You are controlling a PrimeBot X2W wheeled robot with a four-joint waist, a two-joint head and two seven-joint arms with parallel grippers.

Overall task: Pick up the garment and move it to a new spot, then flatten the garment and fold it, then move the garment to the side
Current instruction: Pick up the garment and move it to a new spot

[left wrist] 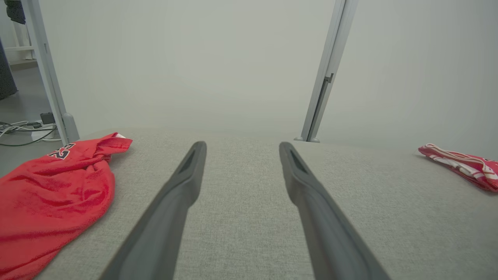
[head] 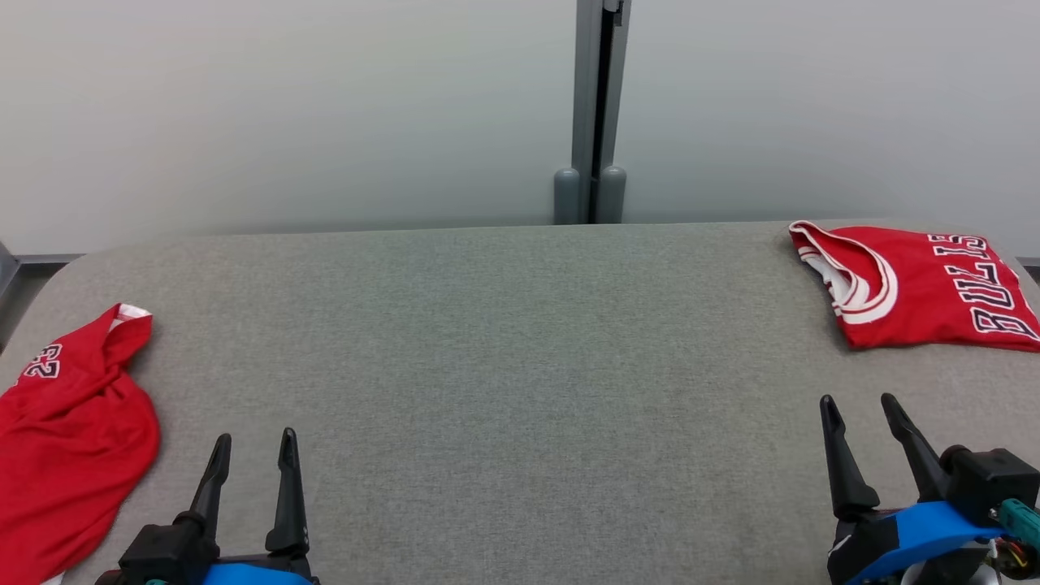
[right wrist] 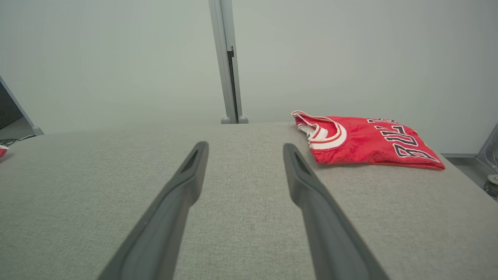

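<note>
A grey cloth-covered table (head: 520, 366) stretches across the scene, with a pale wall (head: 284, 106) behind it and a grey metal post (head: 597, 106) standing upright at the far edge near the middle. The left gripper (head: 255, 436) hovers over the near left part of the table, its two dark fingers spread apart with nothing between them. The right gripper (head: 857, 399) hovers over the near right part, fingers likewise spread and holding nothing. A crumpled jersey (head: 73, 439), red with a white-edged number near its far end, lies in a loose heap at the left edge of the table, just left of the left gripper and apart from it. A folded jersey (head: 918, 288), red with white trim at the neck and dark lettering across it, lies flat in the far right corner, beyond the right gripper and apart from it. The two garments are well apart, with the bare middle of the table between them. In the left wrist view, some cables (left wrist: 19, 130) lie on the floor past the table's left end.
</note>
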